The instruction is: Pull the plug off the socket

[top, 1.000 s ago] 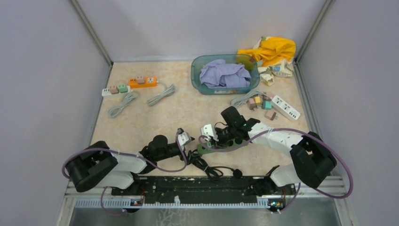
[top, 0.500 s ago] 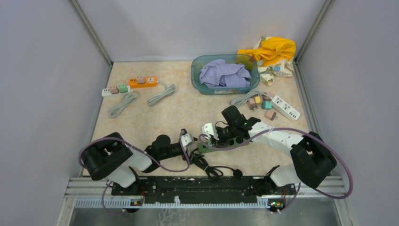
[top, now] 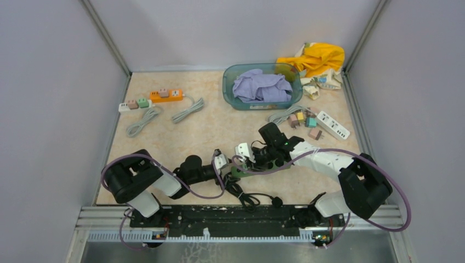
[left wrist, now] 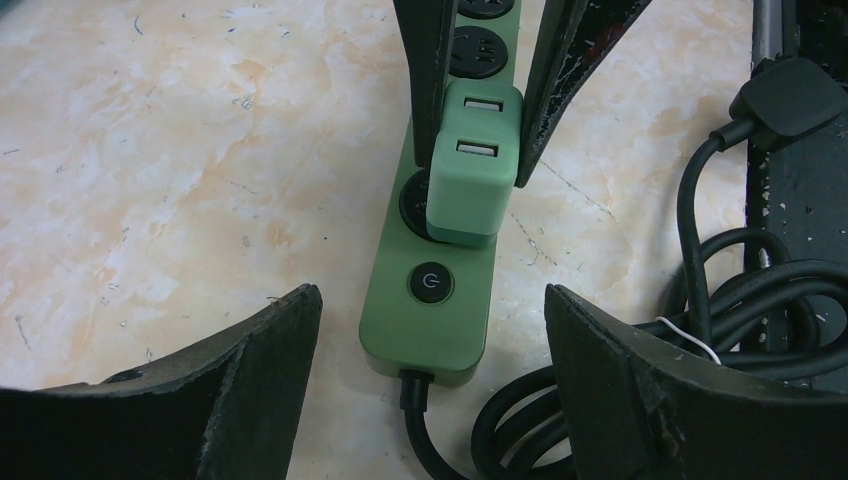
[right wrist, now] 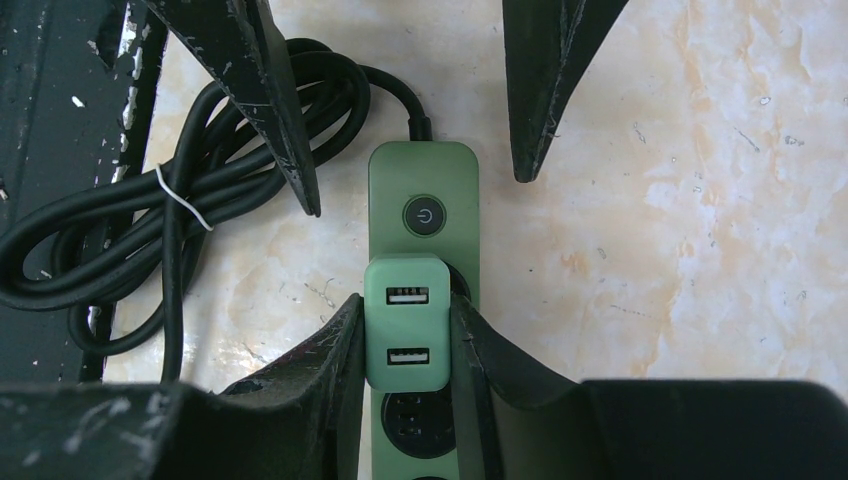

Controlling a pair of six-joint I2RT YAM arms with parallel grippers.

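A light green plug [right wrist: 406,322] with two USB ports sits in the dark green socket strip [right wrist: 424,180], just behind the strip's power button [left wrist: 430,284]. My right gripper [right wrist: 408,345] is shut on the plug [left wrist: 468,170], one finger pressed on each side. My left gripper [left wrist: 430,340] stands open, its fingers [left wrist: 250,370] wide on either side of the strip's [left wrist: 428,320] cable end without touching it. From above, both grippers meet over the strip [top: 237,171] near the table's front edge.
The strip's black cable [left wrist: 740,290] lies coiled in front of the strip, partly on the black base rail [top: 241,215]. Farther back are an orange and a white power strip [top: 165,96], a teal bin of cloth [top: 262,86], loose adapters [top: 305,120] and a yellow cloth [top: 318,57].
My left arm has moved right, bringing its open gripper up to the cable end of the green strip, jaws slightly narrower. The right gripper stays shut on the plug.
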